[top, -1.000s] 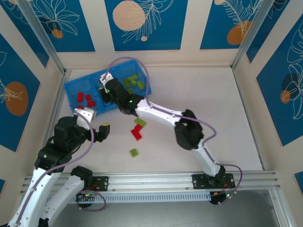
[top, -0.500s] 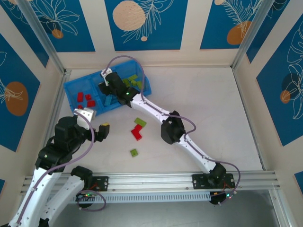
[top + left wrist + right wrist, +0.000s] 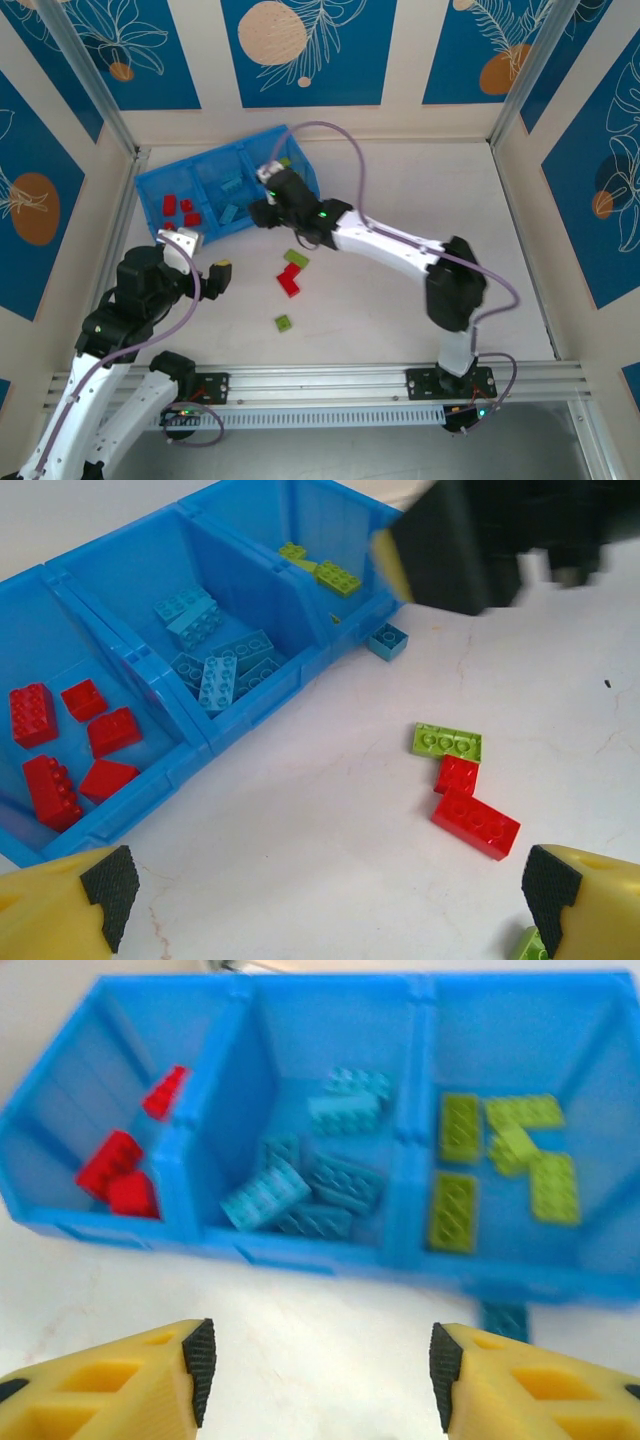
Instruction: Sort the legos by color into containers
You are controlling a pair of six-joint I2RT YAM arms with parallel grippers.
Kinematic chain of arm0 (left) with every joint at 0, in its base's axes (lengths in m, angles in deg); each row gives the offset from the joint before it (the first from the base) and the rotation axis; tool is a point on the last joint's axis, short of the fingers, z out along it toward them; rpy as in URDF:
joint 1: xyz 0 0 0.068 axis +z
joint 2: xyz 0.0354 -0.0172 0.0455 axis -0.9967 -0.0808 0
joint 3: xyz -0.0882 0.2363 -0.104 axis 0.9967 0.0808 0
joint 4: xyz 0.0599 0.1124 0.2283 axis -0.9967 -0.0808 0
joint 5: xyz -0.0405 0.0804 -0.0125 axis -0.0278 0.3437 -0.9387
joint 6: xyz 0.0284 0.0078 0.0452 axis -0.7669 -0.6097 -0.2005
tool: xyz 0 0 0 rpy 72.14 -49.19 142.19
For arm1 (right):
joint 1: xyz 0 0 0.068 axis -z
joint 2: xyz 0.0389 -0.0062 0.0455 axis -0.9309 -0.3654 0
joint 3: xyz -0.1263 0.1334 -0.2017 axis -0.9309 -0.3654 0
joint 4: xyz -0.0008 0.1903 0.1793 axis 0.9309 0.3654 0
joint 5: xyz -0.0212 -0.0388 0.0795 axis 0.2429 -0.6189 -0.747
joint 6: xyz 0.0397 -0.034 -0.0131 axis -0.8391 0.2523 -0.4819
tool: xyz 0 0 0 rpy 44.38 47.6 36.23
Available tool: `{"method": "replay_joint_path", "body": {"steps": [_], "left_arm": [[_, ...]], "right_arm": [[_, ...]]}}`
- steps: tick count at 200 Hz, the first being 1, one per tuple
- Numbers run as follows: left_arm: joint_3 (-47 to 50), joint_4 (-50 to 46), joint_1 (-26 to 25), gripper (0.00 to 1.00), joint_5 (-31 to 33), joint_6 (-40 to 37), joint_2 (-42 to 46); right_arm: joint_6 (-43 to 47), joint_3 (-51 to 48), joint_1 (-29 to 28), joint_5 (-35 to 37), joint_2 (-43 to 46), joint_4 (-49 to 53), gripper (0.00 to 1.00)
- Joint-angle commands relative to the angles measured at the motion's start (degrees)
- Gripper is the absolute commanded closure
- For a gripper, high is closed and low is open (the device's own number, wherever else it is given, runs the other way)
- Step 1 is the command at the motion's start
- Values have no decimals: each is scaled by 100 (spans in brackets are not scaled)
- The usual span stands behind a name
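Legos (image 3: 225,670) fill the blue bin (image 3: 330,1258) at the far left of the table (image 3: 420,180): red ones (image 3: 110,1165) in its left compartment, light blue ones (image 3: 265,1192) in the middle, green ones (image 3: 455,1210) on the right. We see a loose light blue brick (image 3: 388,640) just beside the bin's near wall. Nearer still, a green brick (image 3: 447,741) touches two red bricks (image 3: 475,825). Our right gripper (image 3: 320,1370) hovers at the bin's near side, fingers spread and empty. Our left gripper (image 3: 325,910) is also spread wide, holding nothing.

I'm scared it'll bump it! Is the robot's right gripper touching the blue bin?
Apart. In the right wrist view, the right gripper is open, and a strip of bare white table shows between its fingertips and the front wall of the blue bin.
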Motion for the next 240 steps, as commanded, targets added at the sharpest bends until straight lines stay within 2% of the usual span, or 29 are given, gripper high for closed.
{"method": "replay_joint_path", "body": {"steps": [1, 37, 52, 80, 124, 190, 220, 240], "left_arm": [[37, 135, 91, 0, -83, -85, -52], [35, 126, 100, 0, -52, -93, -88], [37, 116, 99, 0, -25, -93, -91], [37, 114, 100, 0, 2, -100, -106], [37, 118, 109, 0, -38, -98, -123], [29, 124, 126, 0, -75, -93, -112], [29, 124, 124, 0, -101, -84, -98], [29, 133, 125, 0, -128, -84, -97]], "right_arm": [[-385, -1059, 403, 85, 166, -692, 39], [-394, -1017, 913, -330, -438, -231, 39], [-295, -580, 1002, -419, -913, 36, 36], [-106, 299, 1057, -479, -1727, 418, 23], [-152, 1094, 1110, -235, -2486, 555, 22], [-200, 2189, 1171, -594, -3172, 1426, 38], [-305, 2141, 1172, -539, -3251, 1548, 44], [-321, 2066, 1200, -499, -3247, 1493, 52]]}}
